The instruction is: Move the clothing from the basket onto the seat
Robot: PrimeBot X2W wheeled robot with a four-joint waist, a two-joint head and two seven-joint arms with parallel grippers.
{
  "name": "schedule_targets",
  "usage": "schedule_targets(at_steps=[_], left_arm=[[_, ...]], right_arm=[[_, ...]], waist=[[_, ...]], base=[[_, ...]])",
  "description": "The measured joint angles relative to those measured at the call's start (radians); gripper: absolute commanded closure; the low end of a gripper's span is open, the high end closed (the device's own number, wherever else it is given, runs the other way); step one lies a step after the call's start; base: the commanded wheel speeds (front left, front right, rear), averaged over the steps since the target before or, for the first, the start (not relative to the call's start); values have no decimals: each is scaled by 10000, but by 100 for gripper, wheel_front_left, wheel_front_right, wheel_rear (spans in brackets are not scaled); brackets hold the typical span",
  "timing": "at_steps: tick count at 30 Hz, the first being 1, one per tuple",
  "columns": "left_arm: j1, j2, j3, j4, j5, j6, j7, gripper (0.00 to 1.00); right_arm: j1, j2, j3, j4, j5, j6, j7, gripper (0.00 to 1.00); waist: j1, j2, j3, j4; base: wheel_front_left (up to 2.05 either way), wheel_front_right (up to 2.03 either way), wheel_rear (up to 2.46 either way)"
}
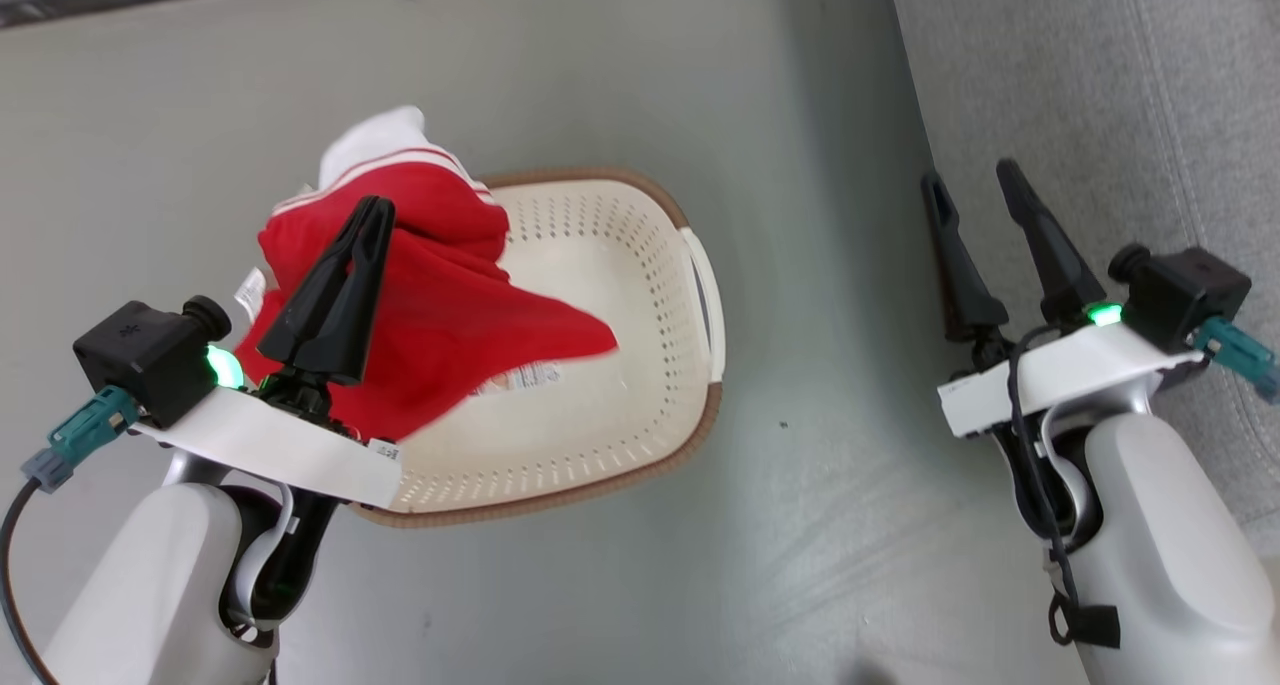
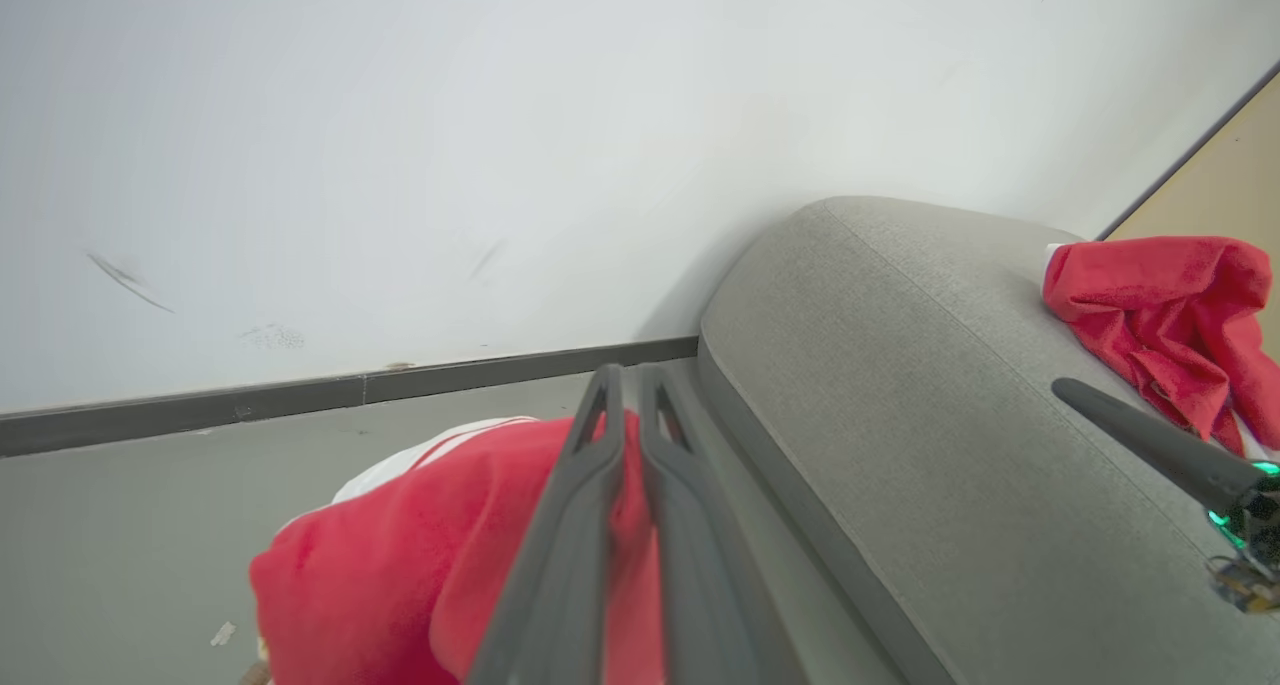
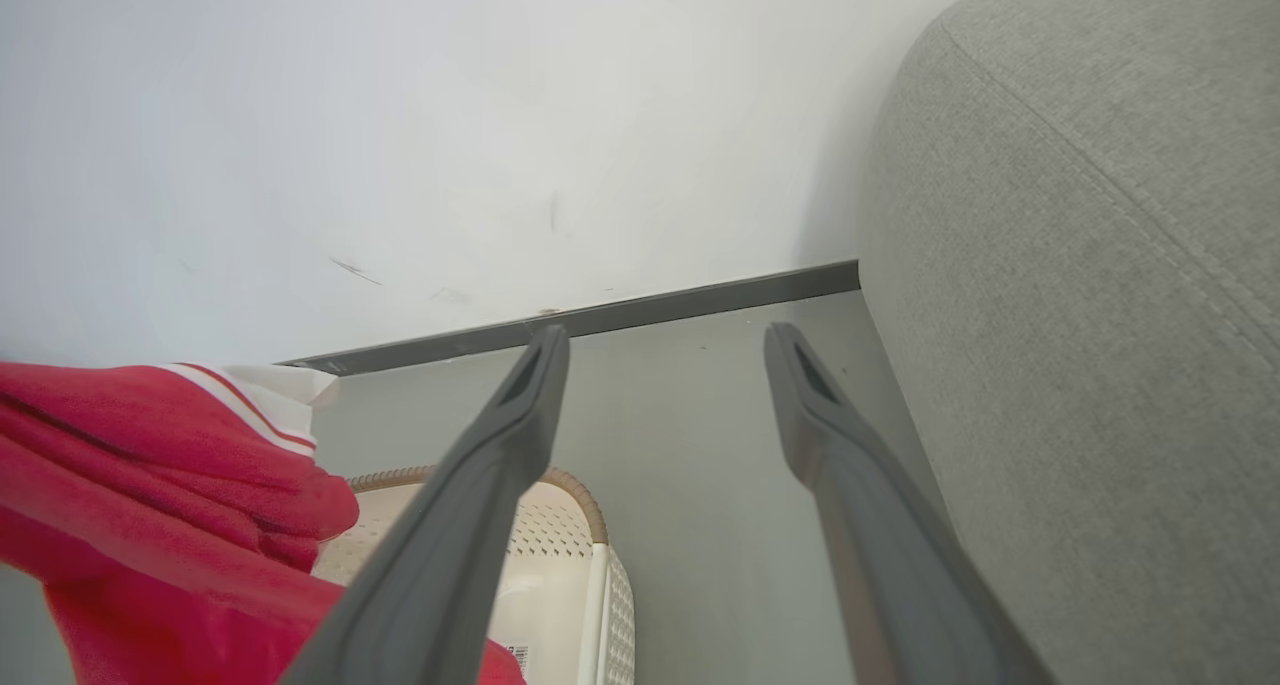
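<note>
Head view, item one: my left gripper, fingers pressed together and pinching a red garment near its upper fold. My left forearm rises from the lower left corner, and the wrist is tilted so the fingers point up and slightly right. The garment hangs from the pinch over the left half of the basket. Its white striped trim is at the top, and a small white label sticks out at its left edge. Its lower corner trails across the basket's inside and partly covers a paper sticker. I cannot tell whether the cloth touches the basket's bottom.

Item two: my right gripper, jaws spread wide with nothing between them. This forearm rises from the lower right corner, fingers pointing up and a little left. The tips are over the line where the grey floor meets the seat, well apart from the basket.

Item three, left wrist view: a second red garment lies crumpled on top of the seat.

Item four, right wrist view: beyond my spread fingers are the floor, a dark skirting and a white wall. The seat rises just to their right.
</note>
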Motion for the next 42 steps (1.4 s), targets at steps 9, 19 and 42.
schedule_targets(at_steps=[9,19,42], left_arm=[[269,-146,-173,-29,-132,-15,42,100],[458,-222,-548,-27,-221,-15,366,100],[458,-491,-1528,-311,-125,-59,1076,100]], right_arm=[[723,-2,-311,52,-265,0,0,0],[1188,-27,1223,-460,-403,0,0,0],[1296,-366,5152,-648,-750,0,0,0]], waist=[[0,0,-1122,499],[0,0,-2380,924],[0,0,-4189,1298]], base=[[0,0,0],[0,0,0],[0,0,0]])
